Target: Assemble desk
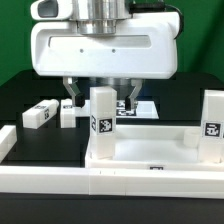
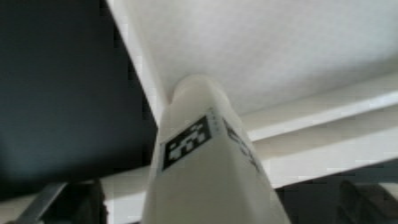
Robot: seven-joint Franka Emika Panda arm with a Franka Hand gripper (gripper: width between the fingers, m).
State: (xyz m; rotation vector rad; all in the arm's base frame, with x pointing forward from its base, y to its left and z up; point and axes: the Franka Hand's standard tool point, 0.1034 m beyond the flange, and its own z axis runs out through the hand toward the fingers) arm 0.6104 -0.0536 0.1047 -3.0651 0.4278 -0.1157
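The white tabletop (image 1: 150,152) lies with its rim up near the front rail. One white square leg (image 1: 101,118) stands upright at the tabletop's corner on the exterior view's left, its tag facing the camera. My gripper (image 1: 100,100) hangs open over this leg, one finger on each side, with a gap to each. In the wrist view the same leg (image 2: 205,150) rises between the dark fingers (image 2: 68,205). A second leg (image 1: 213,126) stands upright at the corner on the exterior view's right. Two more legs (image 1: 38,114) (image 1: 68,116) lie loose on the black table at the exterior view's left.
White border rails run along the front (image 1: 100,190) and the exterior view's left (image 1: 6,140). The marker board (image 1: 146,107) lies behind the tabletop, partly hidden by the gripper's fingers.
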